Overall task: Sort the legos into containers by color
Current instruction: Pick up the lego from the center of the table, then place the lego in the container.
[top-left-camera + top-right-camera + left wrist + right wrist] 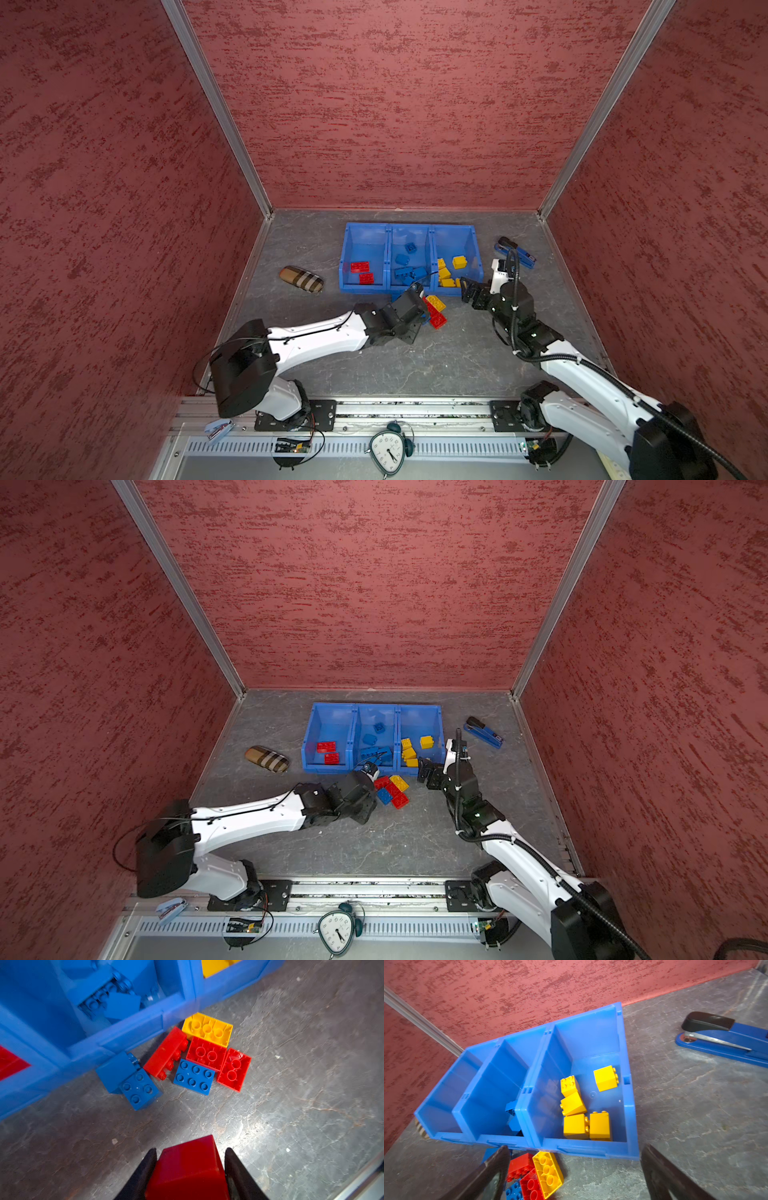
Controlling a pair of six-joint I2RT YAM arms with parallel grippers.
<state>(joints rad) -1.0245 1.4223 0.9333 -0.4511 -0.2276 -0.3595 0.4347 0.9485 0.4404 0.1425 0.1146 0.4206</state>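
Left wrist view: left claw (190, 1151) clamped on a red brick (189, 1172) (right claw (576, 1147) spread wide, empty), best carried high and released low inside the red-brick bin (365, 243).

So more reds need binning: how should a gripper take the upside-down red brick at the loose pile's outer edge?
Probably by its two short ends, coming straight down on the outer red brick: both ends stand clear, while one long side lies against the middle red brick, leaving no finger room there.
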